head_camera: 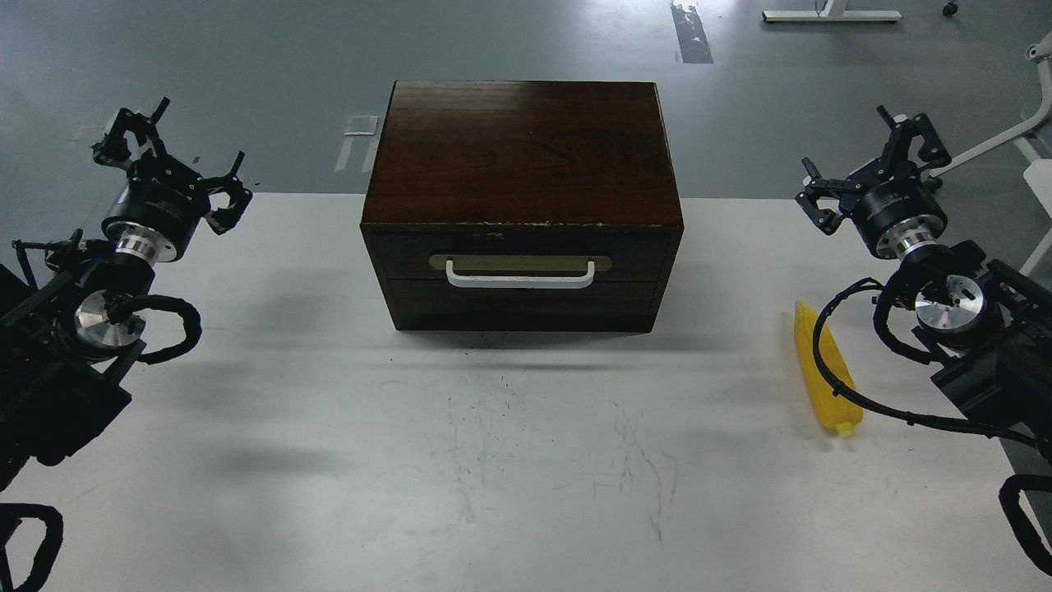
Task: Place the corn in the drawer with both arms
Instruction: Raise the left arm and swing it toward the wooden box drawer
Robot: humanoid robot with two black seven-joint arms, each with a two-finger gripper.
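The yellow corn (824, 372) lies on the white table at the right, pointed end away from me, partly crossed by a black cable. The dark brown cabinet stands at the table's back middle, its drawer (521, 271) pushed in, white bar handle (519, 278) facing me. My left gripper (168, 152) hovers open over the table's far left corner, empty. My right gripper (874, 160) hovers open at the far right, well above and behind the corn, holding nothing.
The white table (509, 460) spreads out in front of the cabinet, marked with faint scratches. Grey floor lies beyond it, with a white furniture base (830, 14) at the top right and a white frame (1031, 131) at the right edge.
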